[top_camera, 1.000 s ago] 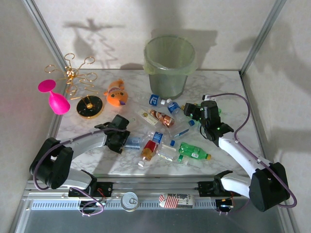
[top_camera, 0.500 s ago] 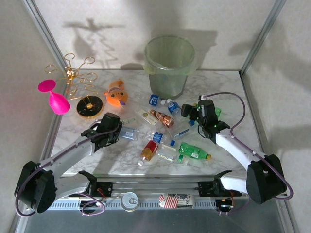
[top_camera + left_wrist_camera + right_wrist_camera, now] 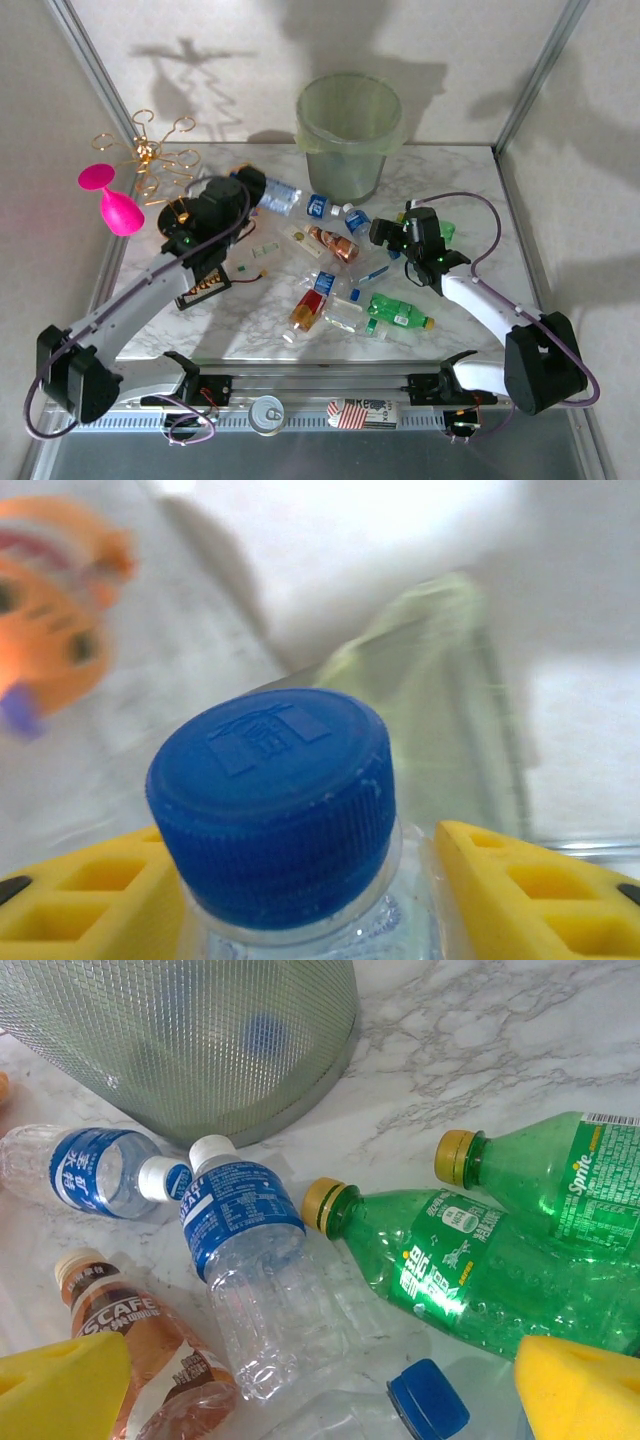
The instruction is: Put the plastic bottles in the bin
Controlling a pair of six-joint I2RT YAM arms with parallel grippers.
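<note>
Plastic bottles (image 3: 400, 313) near bin (image 3: 345, 160), pink glass (image 3: 118, 210) far left

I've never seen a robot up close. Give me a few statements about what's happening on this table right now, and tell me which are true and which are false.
1. The left end effector grips a clear bottle with a blue cap. True.
2. The right end effector is shut on a green bottle. False: it is open and holds nothing, above bottles lying on the table.
3. The pink wine glass lies in the bin. False: it is at the table's left, beside the gold rack.
4. Two green bottles lie side by side near the right end effector. True.
</note>
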